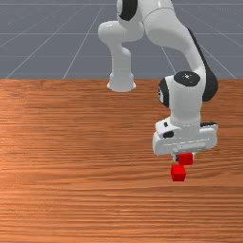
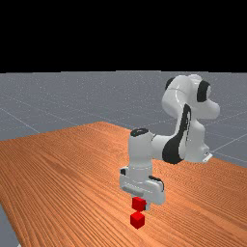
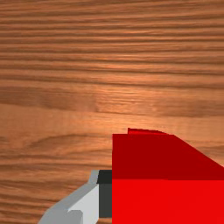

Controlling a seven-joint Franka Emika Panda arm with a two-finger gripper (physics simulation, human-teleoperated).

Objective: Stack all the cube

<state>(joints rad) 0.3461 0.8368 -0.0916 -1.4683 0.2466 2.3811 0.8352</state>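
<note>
My pincer [image 1: 185,157] was closed on the upper cube [image 2: 139,204], its fingers only as far apart as the cube was wide. In the wrist view, one dark pad [image 3: 105,200] lay flat against the cube's side. That block was plain red with straight edges, one face bright and the next a deeper red. I had it up off the wood, just above the lower cube [image 1: 178,173], set a little toward the front view's right; I couldn't tell whether they touched. The lower cube, also plain red, sat upright on the orange-brown table [image 1: 71,156].
</note>
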